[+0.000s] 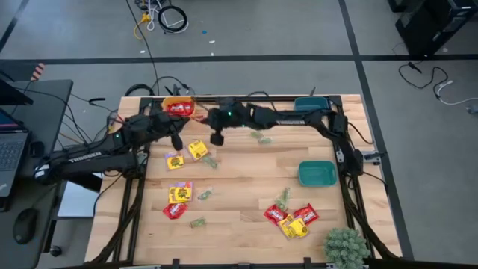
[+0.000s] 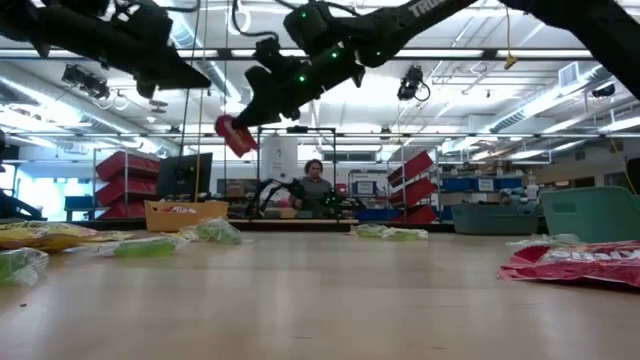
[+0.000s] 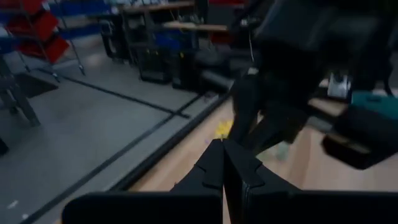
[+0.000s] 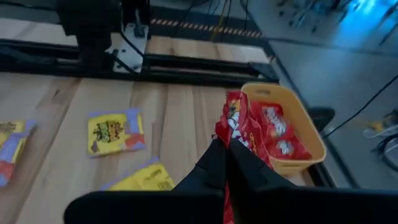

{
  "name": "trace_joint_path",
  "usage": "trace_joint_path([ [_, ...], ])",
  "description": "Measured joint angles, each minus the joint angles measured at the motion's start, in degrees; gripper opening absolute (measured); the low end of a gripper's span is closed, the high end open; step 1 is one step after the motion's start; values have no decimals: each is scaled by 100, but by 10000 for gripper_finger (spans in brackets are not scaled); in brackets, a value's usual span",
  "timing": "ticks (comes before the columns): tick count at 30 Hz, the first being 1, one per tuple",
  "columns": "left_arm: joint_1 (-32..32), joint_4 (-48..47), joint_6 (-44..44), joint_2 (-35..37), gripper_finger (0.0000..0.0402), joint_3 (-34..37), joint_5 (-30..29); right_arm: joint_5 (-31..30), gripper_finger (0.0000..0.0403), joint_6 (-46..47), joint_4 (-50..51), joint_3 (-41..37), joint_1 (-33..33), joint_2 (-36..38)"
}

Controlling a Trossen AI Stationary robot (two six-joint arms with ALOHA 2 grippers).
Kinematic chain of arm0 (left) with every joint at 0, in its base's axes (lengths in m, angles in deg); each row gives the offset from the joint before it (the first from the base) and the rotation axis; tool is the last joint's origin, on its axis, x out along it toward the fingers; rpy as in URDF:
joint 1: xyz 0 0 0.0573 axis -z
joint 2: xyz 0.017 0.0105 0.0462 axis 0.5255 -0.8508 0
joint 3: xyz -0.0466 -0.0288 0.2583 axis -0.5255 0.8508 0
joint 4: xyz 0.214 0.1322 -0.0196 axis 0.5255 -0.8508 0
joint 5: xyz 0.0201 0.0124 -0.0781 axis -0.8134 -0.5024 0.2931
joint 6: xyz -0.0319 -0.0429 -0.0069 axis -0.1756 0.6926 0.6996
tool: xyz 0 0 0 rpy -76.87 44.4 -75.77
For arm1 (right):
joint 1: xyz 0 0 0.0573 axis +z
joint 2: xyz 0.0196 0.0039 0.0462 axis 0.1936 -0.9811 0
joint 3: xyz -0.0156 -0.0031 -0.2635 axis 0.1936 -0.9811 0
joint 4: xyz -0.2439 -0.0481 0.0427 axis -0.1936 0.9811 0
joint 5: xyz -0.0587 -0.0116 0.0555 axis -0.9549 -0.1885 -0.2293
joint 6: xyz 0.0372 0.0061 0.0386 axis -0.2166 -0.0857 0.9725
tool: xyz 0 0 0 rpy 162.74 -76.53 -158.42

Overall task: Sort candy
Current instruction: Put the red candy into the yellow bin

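Table [image 1: 246, 175]: right gripper [image 4: 225, 149] pinches red packet [image 4: 239, 127].

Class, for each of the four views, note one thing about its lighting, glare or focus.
High view: even light, faint shadows on the pale wooden table. Low view: bright ceiling lights glare, nearest tabletop blurred. Left wrist view: dim, soft; the shut left gripper looms dark. Right wrist view: the right gripper, shut on a red candy packet, is sharper; the orange plastic bowl is blurred.
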Motion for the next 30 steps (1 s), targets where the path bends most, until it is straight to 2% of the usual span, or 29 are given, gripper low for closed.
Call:
trace_joint_path([
  [6,-240,64,-119,893,0,0,323,192,1,303,-173,990,-238,-710],
  [11,-360,-125,-81,1533,0,-2,743,315,0,468,-34,2230,-306,-1543],
  [16,-355,-477,-43,1903,0,-2,808,311,0,663,187,3550,-348,-2452],
  [18,-353,-523,-41,1986,0,-2,809,208,0,764,-349,3499,-387,-2573],
  [22,-353,-598,-56,2106,0,-4,809,-55,0,1025,-187,3447,-519,-2699],
  [30,-352,-655,-87,2141,0,-4,809,-94,0,1218,-186,3471,-687,-2661],
])
